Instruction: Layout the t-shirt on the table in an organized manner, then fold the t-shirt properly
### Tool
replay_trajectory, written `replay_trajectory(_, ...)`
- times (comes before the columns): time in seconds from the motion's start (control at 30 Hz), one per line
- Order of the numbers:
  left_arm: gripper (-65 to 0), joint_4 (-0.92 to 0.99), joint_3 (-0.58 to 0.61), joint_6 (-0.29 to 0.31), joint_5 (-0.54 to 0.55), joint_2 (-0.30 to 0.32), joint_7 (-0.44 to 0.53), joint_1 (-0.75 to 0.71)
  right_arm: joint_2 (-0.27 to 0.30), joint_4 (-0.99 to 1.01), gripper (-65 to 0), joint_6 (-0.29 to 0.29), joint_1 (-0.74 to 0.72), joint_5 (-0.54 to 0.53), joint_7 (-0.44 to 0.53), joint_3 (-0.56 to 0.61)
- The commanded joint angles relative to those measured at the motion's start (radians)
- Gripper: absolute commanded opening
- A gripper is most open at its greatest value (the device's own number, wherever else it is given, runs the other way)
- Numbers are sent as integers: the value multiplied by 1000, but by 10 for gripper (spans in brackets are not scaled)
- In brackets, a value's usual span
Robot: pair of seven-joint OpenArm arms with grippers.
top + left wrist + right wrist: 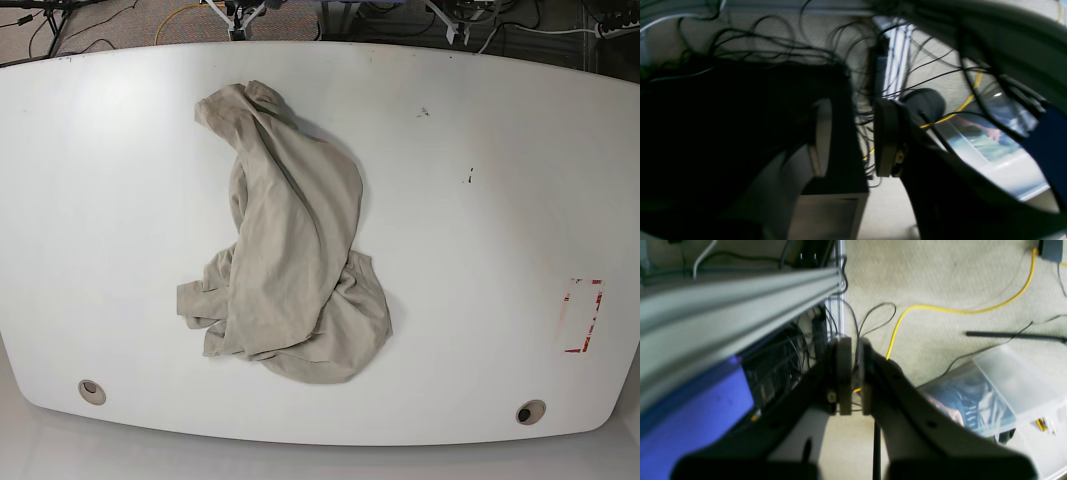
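Note:
The beige t-shirt [290, 260] lies crumpled in a long heap on the white table [480, 250], left of centre, running from the far edge toward the near edge. The tips of both grippers show at the top edge of the base view. In the left wrist view my left gripper [853, 140] hangs open over carpet and cables, with a clear gap between its fingers and nothing in it. My right gripper [855, 376] is shut and empty in the right wrist view, its pads nearly touching above the carpet. Neither wrist view shows the t-shirt.
Two grey grommet holes [92, 391] [530, 411] sit near the table's front edge, and a red-tape mark [583, 315] at its right. Off the table are an aluminium frame bar [740, 296], a yellow cable [940, 310], a clear plastic bin [1007, 396] and tangled black cables [773, 50].

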State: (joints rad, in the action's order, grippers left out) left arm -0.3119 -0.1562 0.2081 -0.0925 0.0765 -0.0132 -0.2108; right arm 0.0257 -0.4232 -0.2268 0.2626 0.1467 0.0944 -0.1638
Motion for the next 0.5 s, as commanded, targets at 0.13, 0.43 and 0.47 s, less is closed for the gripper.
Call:
replay_trajectory(0.13,-453,-2,0,3,3,3,-1,-6,3,-6,-615,-3,16,-5,9,-1)
replay_trajectory(0.43,-453,-56,-1,4,3,6,-1,-48,1,-26,-615,5,73,-9,77,-4)
replay_trajectory(0.47,-453,-72,-1,4,3,6,-1,-60,1,-35,-615,5,83,-9,80,-4)
